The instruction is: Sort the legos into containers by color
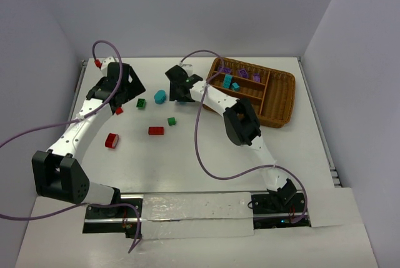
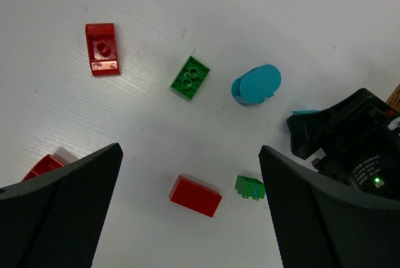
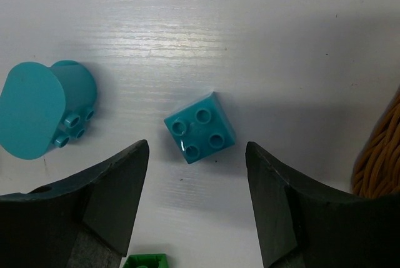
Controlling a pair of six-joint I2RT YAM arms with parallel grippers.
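My right gripper point(image 3: 197, 199) is open just above the table, with a small teal square brick point(image 3: 200, 135) lying just ahead of its gap, untouched. A rounded teal brick point(image 3: 44, 109) lies to its left. In the top view the right gripper point(image 1: 177, 89) hovers left of the wicker tray point(image 1: 280, 102), which holds teal point(image 1: 228, 81) and purple point(image 1: 242, 72) bricks in separate slots. My left gripper point(image 2: 190, 205) is open and empty, high above a red brick point(image 2: 195, 195) and a small green brick point(image 2: 250, 187). It shows in the top view point(image 1: 122, 88) at the far left.
On the table lie a green square brick point(image 2: 190, 78), a red sloped brick point(image 2: 101, 49), another red brick point(image 1: 112, 140) and a small red piece point(image 1: 119, 110). The tray's wicker rim point(image 3: 381, 149) is close on my right gripper's right. Purple cables loop over both arms.
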